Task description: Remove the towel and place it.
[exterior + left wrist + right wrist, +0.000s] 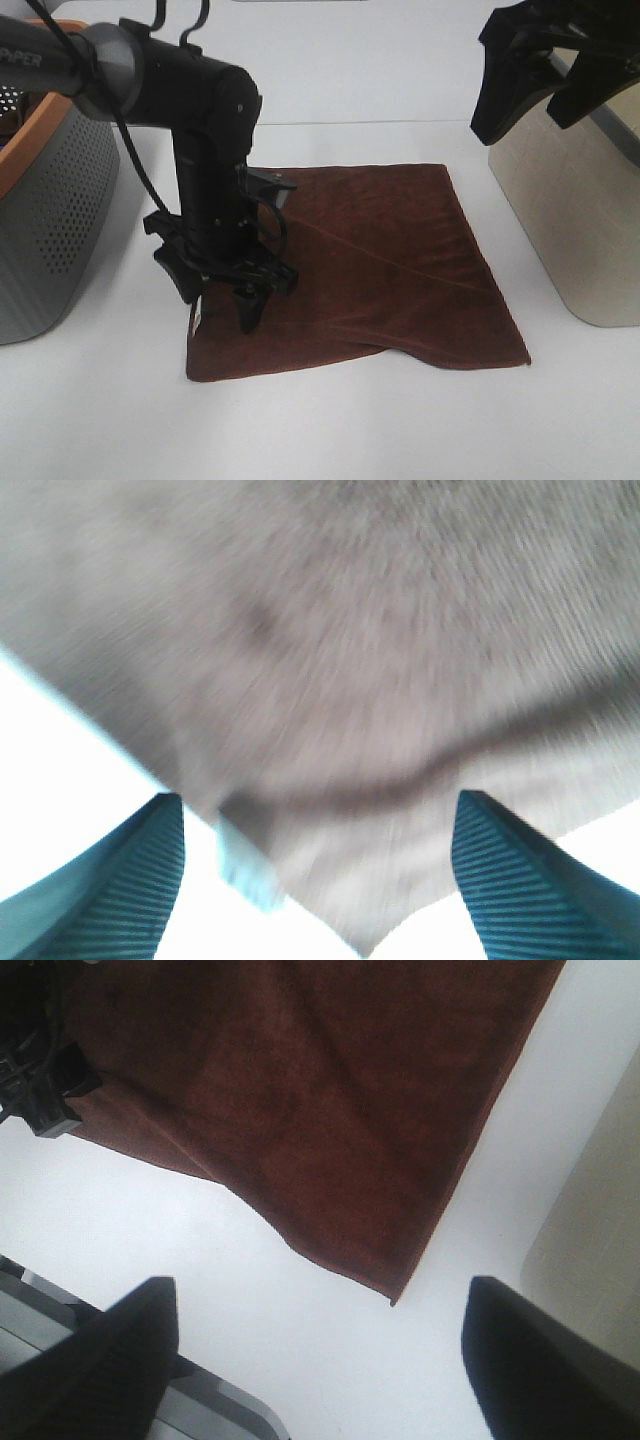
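The dark brown towel [380,260] lies spread flat on the white table [350,430], with a slight ripple along its front edge. My left gripper [222,305] is open and points down over the towel's front left corner, close to the small white tag [197,320]. In the left wrist view the towel [330,660] is blurred between the open fingers [120,880], and the tag [245,865] shows near the corner. My right gripper [522,125] is open and empty, held high at the back right. In the right wrist view it [320,1360] looks down on the towel's front right corner [300,1090].
A grey perforated basket with an orange rim [50,220] stands at the left edge. A beige basket [580,220] stands at the right, also in the right wrist view [590,1230]. The left gripper [35,1070] shows in the right wrist view.
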